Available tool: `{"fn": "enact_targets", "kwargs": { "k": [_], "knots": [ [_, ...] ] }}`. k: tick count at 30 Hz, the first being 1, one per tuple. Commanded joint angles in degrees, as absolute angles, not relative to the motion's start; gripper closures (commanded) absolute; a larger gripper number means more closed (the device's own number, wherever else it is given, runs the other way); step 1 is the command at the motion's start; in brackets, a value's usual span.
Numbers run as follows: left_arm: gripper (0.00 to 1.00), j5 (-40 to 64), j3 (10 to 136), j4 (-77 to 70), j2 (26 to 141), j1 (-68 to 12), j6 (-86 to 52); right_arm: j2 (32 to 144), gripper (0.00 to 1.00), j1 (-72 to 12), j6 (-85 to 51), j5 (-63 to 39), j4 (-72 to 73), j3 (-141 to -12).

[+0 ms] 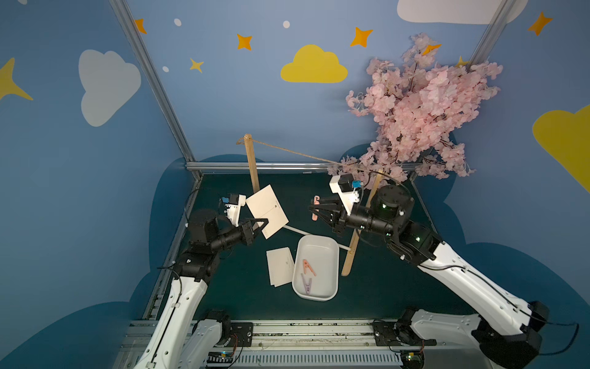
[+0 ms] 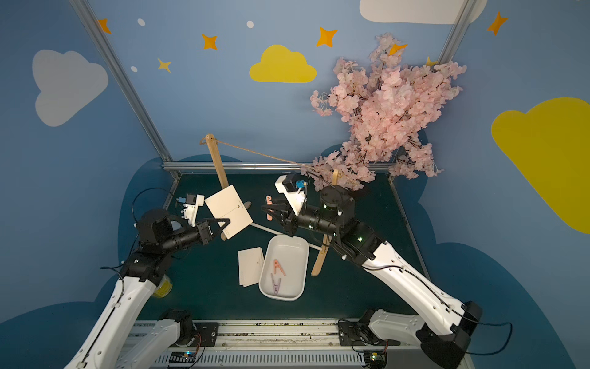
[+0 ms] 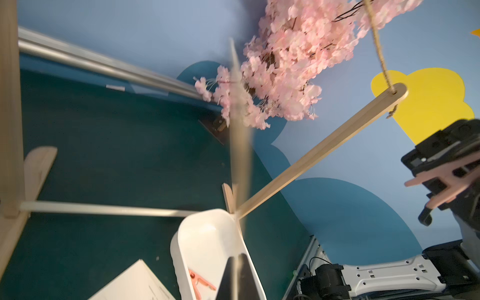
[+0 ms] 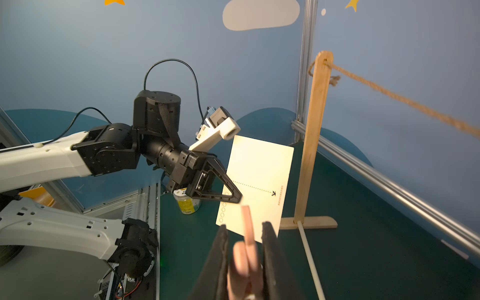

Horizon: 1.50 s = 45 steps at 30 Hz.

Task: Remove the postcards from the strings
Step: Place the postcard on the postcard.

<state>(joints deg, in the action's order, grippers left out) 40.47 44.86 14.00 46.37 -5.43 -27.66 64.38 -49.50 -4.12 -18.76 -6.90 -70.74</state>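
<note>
Top views evenly lit, wide-angle stretch at edges. Right wrist view: postcard [image 4: 259, 168] ahead of right gripper [image 4: 245, 228] glows overexposed; pink clothespin [image 4: 246, 220] between its fingers blurred; twine [image 4: 402, 101] soft.

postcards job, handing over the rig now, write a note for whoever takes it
Left tool: shut on a white rectangular postcard with a dotted arrow, held clear of the line.
Right tool: shut on a pink plastic clothespin, also in the air.
Brown jute twine between the wooden posts: nothing hangs on the stretch in view.
Other white postcards, apparently two, lie stacked on the dark green mat beside the white plastic tray, which holds a second pink clothespin and a purple clothespin.
Done: cards unclipped. Left: probably lay the held card on the stack and drop the peg in the tray.
</note>
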Motion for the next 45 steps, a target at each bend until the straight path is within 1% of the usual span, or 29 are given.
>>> {"fn": "enact_targets", "kwargs": {
  "k": [1, 5, 10, 16, 19, 24, 33, 35, 37, 38, 39, 40, 43, 45],
  "knots": [
    [0.96, 36.14, 42.34, 20.71, 44.59, -6.91, -30.26, 61.56, 1.0, -50.97, -8.07, -12.55, -9.45, -65.04],
    [0.97, 33.26, 38.93, 22.72, 43.17, -10.02, -31.96, 60.27, 1.0, -53.2, -10.46, -11.36, -16.27, -58.44],
    [0.97, 28.62, 34.82, 24.07, 42.52, -14.15, -33.4, 60.92, 1.0, -54.88, -15.18, -11.16, -15.07, -49.31],
    [0.96, 25.0, 31.79, 25.31, 44.06, -17.49, -34.12, 66.82, 1.0, -56.14, -18.87, -12.62, -13.34, -45.27],
    [0.95, 23.38, 30.69, 24.38, 45.68, -19.13, -34.98, 71.13, 1.0, -56.42, -20.57, -14.17, -11.16, -43.86],
    [0.94, 22.79, 28.3, 18.48, 49.59, -21.83, -37.99, 78.35, 1.0, -56.73, -22.05, -16.52, -9.04, -44.23],
    [0.93, 21.83, 29.78, 16.78, 58.92, -23.96, -36.49, 85.61, 1.0, -56.87, -22.19, -17.21, -9.33, -46.29],
    [0.91, 21.79, 29.81, 15.9, 60.37, -24.13, -36.55, 86.75, 1.0, -56.87, -22.32, -17.31, -9.27, -46.71],
    [0.85, 21.88, 29.97, 15.21, 61.56, -24.26, -36.6, 87.74, 1.0, -56.87, -22.11, -17.31, -9.7, -47.4],
    [0.84, 21.88, 30.21, 15.24, 62.05, -24.34, -36.42, 88.04, 0.95, -56.87, -21.99, -17.31, -9.88, -47.55],
    [0.81, 21.71, 30.44, 15.48, 62.44, -24.4, -36.2, 88.22, 0.82, -56.87, -21.84, -17.31, -9.96, -47.7],
    [0.74, 21.6, 30.75, 15.72, 62.63, -24.44, -36.05, 88.24, 0.73, -56.87, -21.7, -17.39, -10.06, -47.78],
    [0.64, 20.9, 31.61, 16.56, 62.35, -24.43, -35.68, 87.77, 0.61, -56.87, -21.28, -16.93, -10.57, -47.96],
    [0.55, 20.12, 32.22, 17.79, 61.3, -24.5, -35.43, 87.08, 0.58, -56.87, -20.94, -16.26, -11.67, -48.36]
  ]
}}
